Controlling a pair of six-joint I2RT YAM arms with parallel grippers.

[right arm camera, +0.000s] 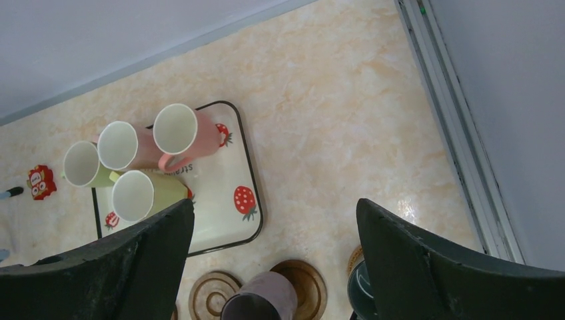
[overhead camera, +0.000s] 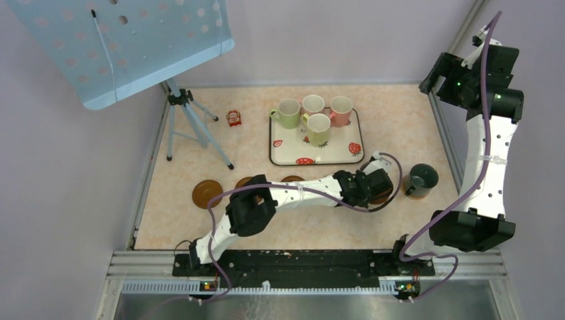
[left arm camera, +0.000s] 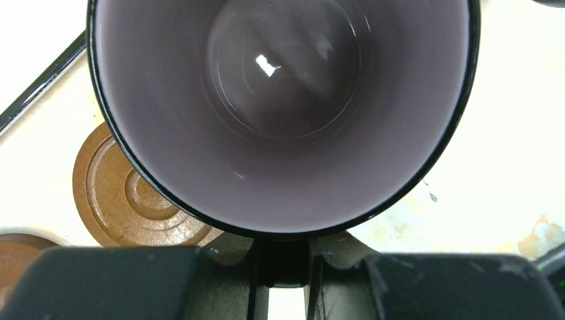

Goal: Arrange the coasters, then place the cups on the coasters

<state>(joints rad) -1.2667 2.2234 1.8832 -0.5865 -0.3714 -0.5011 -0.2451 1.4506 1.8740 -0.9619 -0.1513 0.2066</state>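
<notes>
The cups (overhead camera: 318,128) stood mostly on the strawberry tray (overhead camera: 331,152) at the far side of the worktop (overhead camera: 400,127), two green and two pink, while a dark cup (overhead camera: 421,179) sat apart toward the right. The left arm (overhead camera: 300,193) lay stretched across the near half of the worktop toward that side. The right arm (overhead camera: 490,153) stood raised well clear at the far right, so the left was plainly the nearer one. The right tool (right arm camera: 274,207) hung released, fingers wide apart and holding nothing. The left tool (left arm camera: 281,259) was clenched on the near side of the purple-grey cup (left arm camera: 280,113). Its wrist camera looked straight down the cup's axis into a pale, glossy inside with a thin dark rim. Seen from the right wrist, that cup's base overlapped the left part of one brown coaster (right arm camera: 310,283), and a ringed coaster (right arm camera: 212,293) lay uncovered just beside it on the left. The coming move seemed to turn on that offset, since the brown coaster's middle appeared to lie a little to the cup's right. Whether the cup already touched it could not be told.
</notes>
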